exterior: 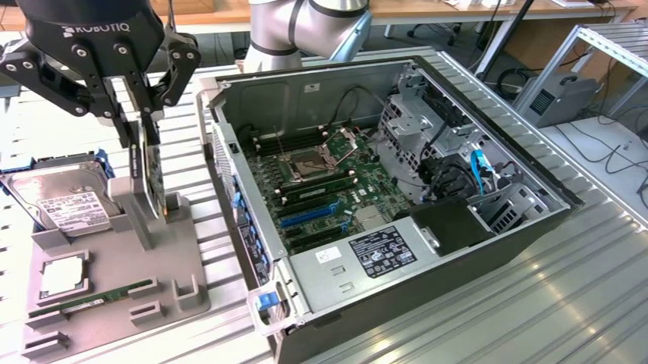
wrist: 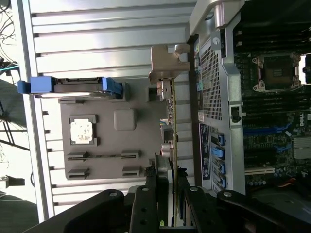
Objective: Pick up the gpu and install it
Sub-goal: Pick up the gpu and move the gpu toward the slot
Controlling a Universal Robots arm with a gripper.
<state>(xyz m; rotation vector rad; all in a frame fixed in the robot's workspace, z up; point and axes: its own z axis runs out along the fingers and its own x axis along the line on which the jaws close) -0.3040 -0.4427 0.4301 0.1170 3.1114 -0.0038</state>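
The gpu [exterior: 150,178] is a thin black card standing on edge, upright, over the right side of the grey holder tray [exterior: 117,262]. My gripper [exterior: 142,125] comes down from above and is shut on the card's upper edge, one finger on each face. In the wrist view the gpu [wrist: 171,111] shows edge-on with its silver bracket [wrist: 166,60] at the far end, and the fingers [wrist: 146,194] clamp it near the camera. I cannot tell whether its lower edge still touches the tray. The open computer case [exterior: 405,189] lies just beside it, toward the exterior view's right.
On the tray [wrist: 126,145] sit a hard drive [exterior: 61,201] in a blue caddy, a CPU [exterior: 61,277] and a green RAM stick [exterior: 91,297]. Inside the case, the motherboard [wrist: 272,97] has blue expansion slots [exterior: 309,216]. The case wall [exterior: 228,167] stands close to the card.
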